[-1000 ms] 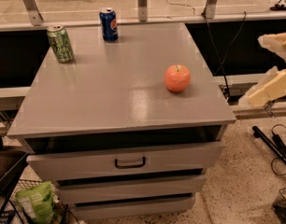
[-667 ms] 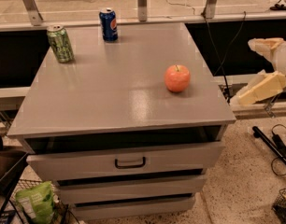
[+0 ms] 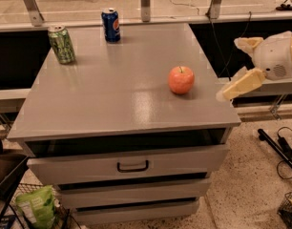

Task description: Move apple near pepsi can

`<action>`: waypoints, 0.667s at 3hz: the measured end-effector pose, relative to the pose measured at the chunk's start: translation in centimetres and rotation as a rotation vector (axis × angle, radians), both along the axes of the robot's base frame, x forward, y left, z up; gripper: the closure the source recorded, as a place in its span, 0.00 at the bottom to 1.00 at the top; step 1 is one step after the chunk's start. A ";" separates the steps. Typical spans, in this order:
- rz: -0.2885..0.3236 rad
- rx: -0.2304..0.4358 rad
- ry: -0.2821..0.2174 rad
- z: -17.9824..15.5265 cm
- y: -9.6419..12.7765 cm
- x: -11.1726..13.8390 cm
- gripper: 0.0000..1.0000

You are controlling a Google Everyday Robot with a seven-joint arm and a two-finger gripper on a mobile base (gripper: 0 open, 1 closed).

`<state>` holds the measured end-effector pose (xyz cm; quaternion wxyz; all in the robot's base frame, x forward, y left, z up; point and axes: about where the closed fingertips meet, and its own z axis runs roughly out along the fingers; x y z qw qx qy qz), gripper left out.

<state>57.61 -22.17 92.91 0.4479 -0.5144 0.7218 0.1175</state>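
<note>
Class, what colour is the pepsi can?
The pepsi can is dark blue, camera view; gripper hangs right of the table.

The grey worktop point(image 3: 117, 94) fills the middle of the frame, its surface faintly glossy. Three things stand on it. The pepsi can point(image 3: 110, 25) is upright near the far edge, upper centre-left. A green can point(image 3: 61, 44) stands upright to its lower left, near the worktop's left edge, apart from the blue one. The apple point(image 3: 181, 79) sits stem up toward the right side, well apart from both cans. The gripper point(image 3: 230, 69) hovers just off the worktop's right edge, fingers spread.
</note>
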 end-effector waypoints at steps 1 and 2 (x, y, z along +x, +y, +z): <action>0.025 -0.014 0.058 -1.6 1.7 2.4 0.00; 0.068 0.000 0.119 -3.2 3.6 3.4 0.00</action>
